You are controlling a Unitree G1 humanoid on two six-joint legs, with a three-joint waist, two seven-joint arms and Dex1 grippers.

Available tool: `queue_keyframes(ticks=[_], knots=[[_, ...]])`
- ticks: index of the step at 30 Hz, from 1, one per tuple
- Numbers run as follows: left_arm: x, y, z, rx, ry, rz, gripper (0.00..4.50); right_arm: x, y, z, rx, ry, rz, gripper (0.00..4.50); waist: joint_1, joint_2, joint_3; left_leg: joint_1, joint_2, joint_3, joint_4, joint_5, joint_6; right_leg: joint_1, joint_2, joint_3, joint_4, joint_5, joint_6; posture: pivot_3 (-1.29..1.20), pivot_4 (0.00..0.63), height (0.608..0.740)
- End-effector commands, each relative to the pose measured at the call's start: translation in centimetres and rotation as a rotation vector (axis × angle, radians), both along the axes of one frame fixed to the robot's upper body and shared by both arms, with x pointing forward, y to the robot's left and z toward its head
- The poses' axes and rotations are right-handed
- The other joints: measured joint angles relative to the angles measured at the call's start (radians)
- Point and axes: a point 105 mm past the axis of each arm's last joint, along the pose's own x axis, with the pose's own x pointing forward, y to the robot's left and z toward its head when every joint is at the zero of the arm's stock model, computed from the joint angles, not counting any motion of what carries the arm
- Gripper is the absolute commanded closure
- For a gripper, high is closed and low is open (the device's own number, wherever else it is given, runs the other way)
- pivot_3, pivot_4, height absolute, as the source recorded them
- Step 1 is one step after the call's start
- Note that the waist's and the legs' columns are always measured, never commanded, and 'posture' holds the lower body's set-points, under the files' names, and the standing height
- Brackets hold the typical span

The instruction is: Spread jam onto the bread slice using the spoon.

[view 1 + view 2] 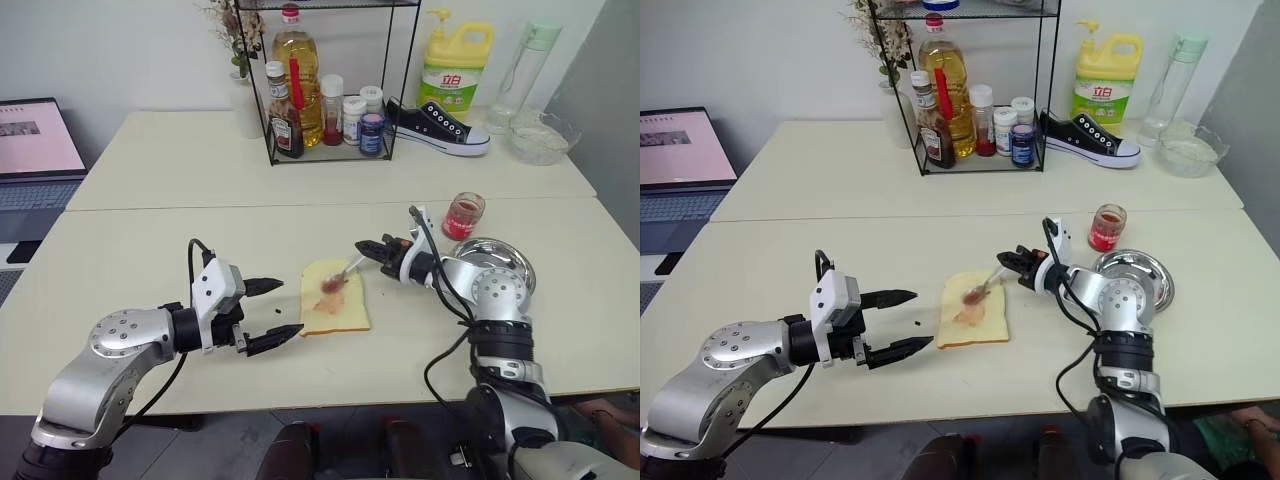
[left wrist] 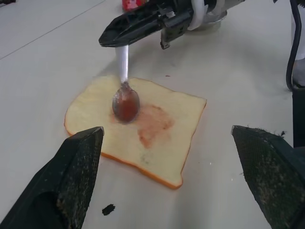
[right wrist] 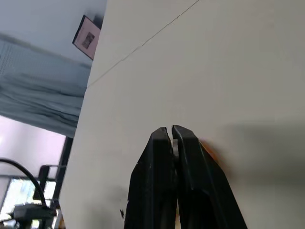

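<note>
Office-like lab: pale tables [image 1: 200,230], laptop [image 1: 35,150]

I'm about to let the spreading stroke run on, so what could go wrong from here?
1. The bread slice lies loose on the table; the left gripper hangs beside it, jaws open, so the slice may slide with the spoon.
2. The right gripper pinches only the handle's end; the spoon could twist.
3. The jam smear is small; another scoop may be needed.
</note>
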Motion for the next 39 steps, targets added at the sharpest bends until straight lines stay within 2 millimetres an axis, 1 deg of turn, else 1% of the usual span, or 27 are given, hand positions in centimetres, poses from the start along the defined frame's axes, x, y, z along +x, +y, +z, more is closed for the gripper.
queue_keyframes(ticks=[1, 4, 8, 11, 14, 16, 18, 21, 23, 25, 28, 30, 31, 32, 33, 34, 35, 36, 37, 39], knots=[[0.1, -0.2, 0.7, -0.001, -0.039, -0.014, 0.0, -1.2, -0.7, 0.4, -0.02, -0.018, 0.036, 4.46, 0.0, 0.0, 0.0, 0.0, 0.0, 0.0, 0.0, 0.0, 0.0, 0.0, 0.0, 0.0, 0.0, 0.0, 0.0, 0.0, 0.15, 0.74], [0.1, -0.1, 0.6, 0.001, -0.038, -0.016, 0.0, -2.1, -1.4, 0.6, -0.018, -0.019, 0.051, 4.46, -0.001, 0.0, 0.0, 0.0, 0.0, 0.0, 0.0, 0.0, 0.0, 0.0, 0.0, 0.0, 0.0, 0.0, 0.0, 0.0, 0.15, 0.74], [0.2, -0.2, 0.6, 0.0, -0.039, -0.02, 0.0, -3.1, -1.8, 1.0, -0.017, -0.019, 0.077, 4.46, -0.001, 0.0, 0.0, 0.0, 0.0, 0.0, 0.0, 0.0, 0.0, 0.0, 0.0, 0.0, 0.0, 0.0, 0.0, 0.0, 0.15, 0.74], [0.3, -0.3, 0.6, -0.002, -0.041, -0.025, 0.0, -3.3, -2.1, 1.0, -0.021, -0.015, 0.073, 4.46, -0.001, 0.0, 0.0, 0.0, 0.0, 0.0, 0.0, 0.0, 0.0, 0.0, 0.0, 0.0, 0.0, 0.0, 0.0, 0.0, 0.15, 0.74], [0.4, -0.4, 0.6, -0.003, -0.043, -0.03, 0.0, -2.9, -2.6, 1.6, 0.005, -0.022, 0.045, 4.46, -0.001, 0.0, 0.0, 0.0, 0.0, 0.0, 0.0, 0.0, 0.0, 0.0, 0.0, 0.0, 0.0, 0.0, 0.0, 0.0, 0.15, 0.74], [0.4, -0.4, 0.6, -0.003, -0.045, -0.033, 0.0, -2.7, -2.9, 2.7, 0.043, -0.052, 0.028, 4.46, -0.001, 0.0, 0.0, 0.0, 0.0, 0.0, 0.0, 0.0, 0.0, 0.0, 0.0, 0.0, 0.0, 0.0, 0.0, 0.0, 0.15, 0.74], [0.5, -0.4, 0.9, -0.003, -0.05, -0.039, 0.0, -2.6, -3.2, 4.4, 0.092, -0.097, 0.014, 4.46, -0.001, 0.0, 0.0, 0.0, 0.0, 0.0, 0.0, 0.0, 0.0, 0.0, 0.0, 0.0, 0.0, 0.0, 0.0, 0.0, 0.15, 0.74], [0.8, -0.6, 1.7, -0.007, -0.063, -0.06, 0.0, -2.9, -3.9, 6.8, 0.146, -0.171, -0.004, 4.46, 0.0, 0.0, 0.0, 0.0, 0.0, 0.0, 0.0, 0.0, 0.0, 0.0, 0.0, 0.0, 0.0, 0.0, 0.0, 0.0, 0.15, 0.74], [0.9, -0.9, 2.4, -0.002, -0.074, -0.088, 0.0, -3.4, -4.4, 7.8, 0.154, -0.21, -0.016, 4.46, 0.001, 0.0, 0.0, 0.0, 0.0, 0.0, 0.0, 0.0, 0.0, 0.0, 0.0, 0.0, 0.0, 0.0, 0.0, 0.0, 0.15, 0.74], [1.2, -1.6, 3.4, 0.006, -0.09, -0.141, 0.0, -3.7, -5.8, 9.0, 0.15, -0.257, -0.074, 4.46, 0.001, 0.0, 0.0, -0.001, 0.0, 0.0, 0.0, 0.0, 0.0, 0.0, 0.0, 0.0, 0.0, 0.0, 0.0, 0.0, 0.15, 0.74], [1.5, -2.5, 4.5, 0.014, -0.111, -0.202, 0.0, -4.3, -7.2, 10.1, 0.131, -0.298, -0.135, 4.46, 0.002, 0.0, 0.0, -0.001, 0.0, 0.0, 0.0, 0.0, 0.0, 0.0, 0.0, 0.0, 0.0, 0.0, 0.0, 0.0, 0.15, 0.74], [1.9, -3.3, 5.2, 0.005, -0.129, -0.229, 0.0, -4.5, -8.4, 10.7, 0.132, -0.311, -0.196, 4.46, 0.0, 0.0, 0.0, -0.001, -0.001, 0.001, 0.0, 0.0, 0.0, 0.0, 0.0, 0.0, 0.0, 0.0, 0.0, 0.0, 0.15, 0.74], [2.5, -4.1, 5.8, 0.006, -0.155, -0.255, 0.0, -4.7, -9.4, 11.2, 0.113, -0.327, -0.242, 4.46, 0.0, -0.001, 0.001, -0.001, -0.001, 0.001, 0.0, 0.0, 0.0, 0.0, 0.0, 0.0, 0.0, 0.0, 0.0, 0.0, 0.15, 0.74], [3.5, -5.5, 6.6, -0.009, -0.198, -0.284, 0.0, -4.8, -11.1, 11.6, 0.079, -0.336, -0.325, 4.46, 0.003, -0.001, 0.001, -0.001, -0.001, 0.001, 0.0, 0.0, 0.0, 0.001, 0.0, 0.0, 0.0, 0.0, 0.0, 0.0, 0.15, 0.74], [4.4, -7.8, 7.3, -0.032, -0.234, -0.352, 0.0, -5.2, -13.3, 12.1, 0.013, -0.358, -0.417, 4.46, 0.016, 0.0, 0.001, -0.002, -0.001, 0.0, 0.001, 0.0, 0.0, 0.001, 0.0, -0.001, 0.0, 0.0, 0.0, 0.0, 0.15, 0.74], [4.9, -9.6, 7.7, -0.042, -0.257, -0.405, 0.0, -5.7, -14.8, 12.4, -0.032, -0.372, -0.478, 4.46, 0.034, -0.001, 0.002, -0.002, -0.002, -0.002, 0.002, 0.0, 0.0, 0.003, -0.001, -0.003, 0.0, 0.0, 0.0, 0.0, 0.15, 0.74], [5.4, -10.9, 7.8, -0.042, -0.276, -0.435, 0.0, -6.0, -15.8, 12.5, -0.054, -0.373, -0.518, 4.46, 0.034, -0.002, 0.003, -0.003, -0.003, -0.002, 0.003, 0.0, 0.001, 0.003, -0.002, -0.004, -0.001, 0.001, 0.002, 0.0, 0.15, 0.74], [5.7, -11.7, 7.7, -0.038, -0.286, -0.45, 0.0, -6.1, -16.4, 12.5, -0.063, -0.371, -0.535, 4.46, 0.032, -0.003, 0.002, -0.003, -0.003, 0.0, 0.003, 0.0, 0.001, 0.002, -0.001, -0.004, -0.002, 0.001, 0.003, 0.0, 0.15, 0.74], [6.1, -12.2, 7.5, -0.034, -0.297, -0.457, 0.0, -6.2, -16.8, 12.0, -0.096, -0.359, -0.546, 4.46, 0.027, -0.004, 0.002, -0.003, -0.004, 0.002, 0.003, 0.0, 0.001, 0.003, -0.002, -0.003, -0.003, 0.002, 0.004, 0.0, 0.15, 0.74], [6.5, -13.9, 7.0, -0.04, -0.297, -0.493, 0.0, -6.2, -18.4, 10.3, -0.147, -0.314, -0.593, 4.46, 0.006, -0.004, 0.002, -0.001, -0.003, 0.006, 0.002, -0.001, 0.003, 0.003, -0.002, 0.001, -0.004, 0.002, 0.004, 0.0, 0.15, 0.74]])
